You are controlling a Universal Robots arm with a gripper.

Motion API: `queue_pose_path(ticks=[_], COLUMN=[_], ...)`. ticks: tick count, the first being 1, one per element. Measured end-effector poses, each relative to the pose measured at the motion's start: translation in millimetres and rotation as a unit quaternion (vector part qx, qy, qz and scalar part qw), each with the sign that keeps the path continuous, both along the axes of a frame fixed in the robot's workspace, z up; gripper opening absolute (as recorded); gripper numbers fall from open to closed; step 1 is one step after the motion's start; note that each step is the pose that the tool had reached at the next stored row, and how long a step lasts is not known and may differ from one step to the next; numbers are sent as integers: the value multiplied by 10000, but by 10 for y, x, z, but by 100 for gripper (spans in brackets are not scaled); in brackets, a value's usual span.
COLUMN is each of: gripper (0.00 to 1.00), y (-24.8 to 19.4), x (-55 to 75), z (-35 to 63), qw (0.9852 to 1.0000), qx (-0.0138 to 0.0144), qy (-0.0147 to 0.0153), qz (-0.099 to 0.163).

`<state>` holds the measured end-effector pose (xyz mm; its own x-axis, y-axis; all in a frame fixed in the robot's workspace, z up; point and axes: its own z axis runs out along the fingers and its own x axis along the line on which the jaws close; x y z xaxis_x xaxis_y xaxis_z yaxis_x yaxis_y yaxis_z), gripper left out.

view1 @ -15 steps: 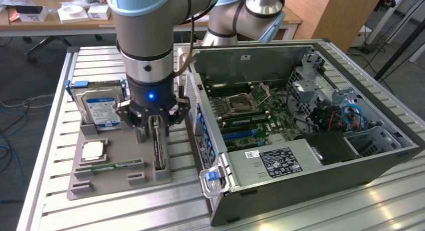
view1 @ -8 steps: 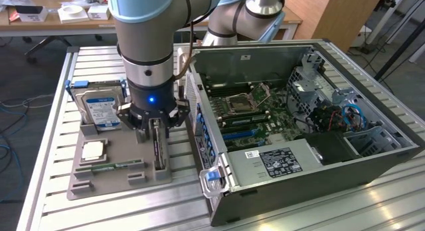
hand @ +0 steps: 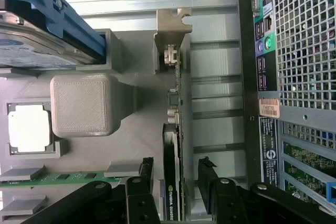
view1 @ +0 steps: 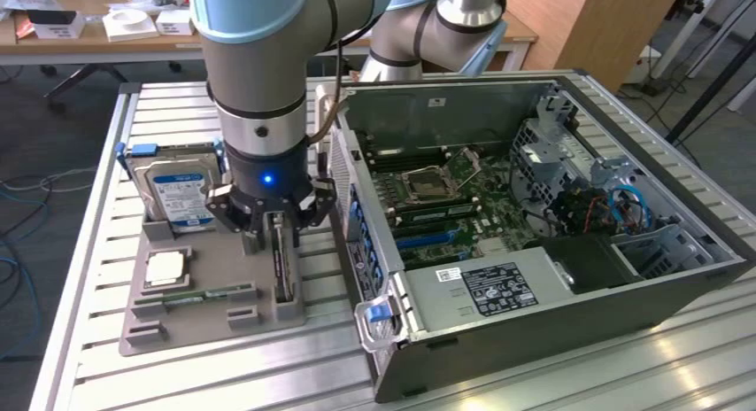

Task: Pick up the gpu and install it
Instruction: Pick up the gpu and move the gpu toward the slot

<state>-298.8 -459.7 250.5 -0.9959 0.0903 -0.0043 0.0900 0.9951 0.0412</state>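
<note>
The gpu (view1: 283, 262) stands on its long edge in a slot of the grey holder tray (view1: 189, 329), beside the open computer case (view1: 555, 296). In the wrist view the gpu (hand: 171, 145) runs edge-on, a thin dark card with a silvery bracket (hand: 171, 27) at its far end. My gripper (view1: 280, 223) hangs straight over the card, low above the tray. In the wrist view the gripper (hand: 176, 167) is open, its two black fingers (hand: 146, 167) straddling the card with a gap on each side. Nothing is held.
On the same tray are a silver hard drive (view1: 177, 197) with blue rails, a square processor (view1: 165, 267) and a green memory stick (view1: 204, 296). The case's motherboard (view1: 455, 198) lies exposed at the exterior view's right. A grey block (hand: 84, 103) rises from the tray near the card.
</note>
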Motion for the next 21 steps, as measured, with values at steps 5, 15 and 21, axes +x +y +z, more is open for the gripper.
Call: queue_pose_path(ticks=[5,15,21], gripper=[47,47,47], y=[5,8,19], x=[-32,-38,-37], z=[-21,-140,-177], qw=[10000,10000,10000], qx=[1,-1,0], qy=[0,1,1], qz=[0,0,1])
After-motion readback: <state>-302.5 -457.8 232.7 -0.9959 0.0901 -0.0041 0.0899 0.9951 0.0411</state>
